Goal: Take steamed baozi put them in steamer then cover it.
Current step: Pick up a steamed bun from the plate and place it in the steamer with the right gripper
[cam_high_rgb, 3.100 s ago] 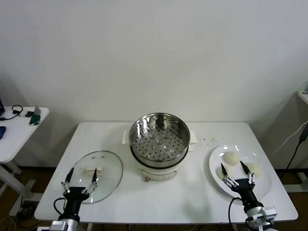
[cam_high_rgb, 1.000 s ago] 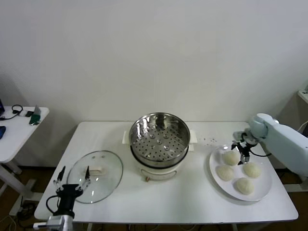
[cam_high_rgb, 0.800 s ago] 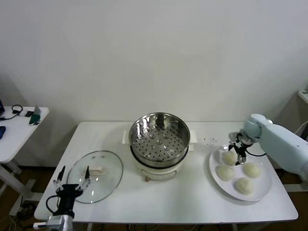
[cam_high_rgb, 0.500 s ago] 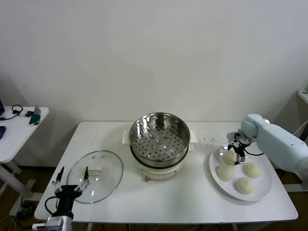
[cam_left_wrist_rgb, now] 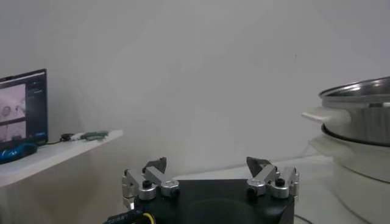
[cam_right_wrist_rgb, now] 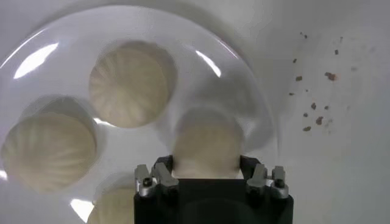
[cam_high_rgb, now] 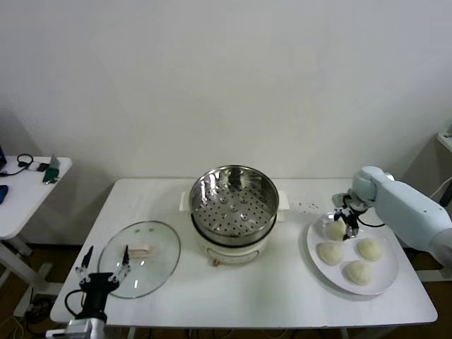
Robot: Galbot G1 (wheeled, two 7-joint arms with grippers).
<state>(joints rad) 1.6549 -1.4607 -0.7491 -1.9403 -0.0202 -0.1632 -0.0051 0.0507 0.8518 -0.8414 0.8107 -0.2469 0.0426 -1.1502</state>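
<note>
The baozi [cam_high_rgb: 335, 229] at the plate's [cam_high_rgb: 385, 282] upper left, right of frame, was clasped between the right pincer's [cam_high_rgb: 346, 227] widely spread fingers; the steamer [cam_high_rgb: 233, 201] stood well apart toward frame centre. The left pincer [cam_high_rgb: 103, 270] was parked wide open, lower left.

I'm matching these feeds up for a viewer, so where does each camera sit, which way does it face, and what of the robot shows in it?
Head view: high on the robot, looking forward and down at the white table; both arms show, the left gripper by the cover, the right gripper at the plate.
Left wrist view: low, facing level across the table; its open jaws show, the steamer beside.
Right wrist view: looking straight down; its jaws straddle a baozi.
Shared: head and right wrist views both show the plate and four baozi.
</note>
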